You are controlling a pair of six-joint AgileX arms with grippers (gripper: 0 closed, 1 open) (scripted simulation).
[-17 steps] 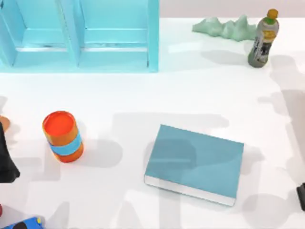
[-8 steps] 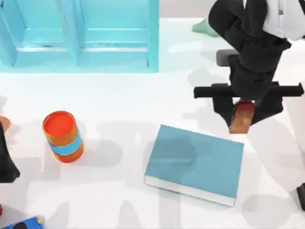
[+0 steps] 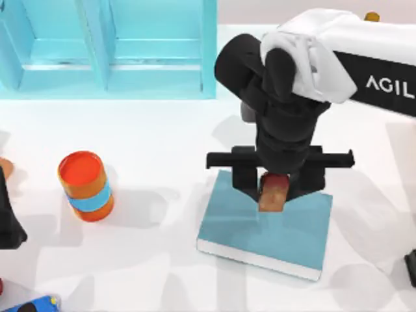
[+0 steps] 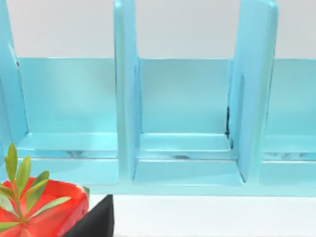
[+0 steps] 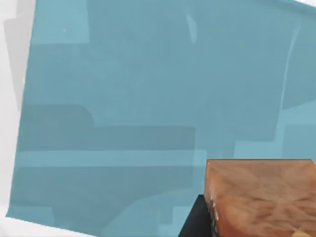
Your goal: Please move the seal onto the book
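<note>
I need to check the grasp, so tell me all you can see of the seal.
The seal is a small block with a tan-orange, wood-like body and a dark red top. It is held upright in the right claw, a black finger on either side. In the top view it lies over the teal book, near its far edge. The right wrist view shows its mottled tan face above the cover; whether they touch cannot be told.

You get bright, even light across the white worktop (image 3: 162,136), with no glare blowing it out. Soft grey shadows with blurred edges lie on it beside the orange can (image 3: 86,186) and under the right arm, and several overlap as faint patches, so more than one light is overhead. On the book (image 5: 123,98) the right wrist view shows stepped, darker shadow bands. The shelf unit (image 4: 187,123) looks evenly lit.
</note>
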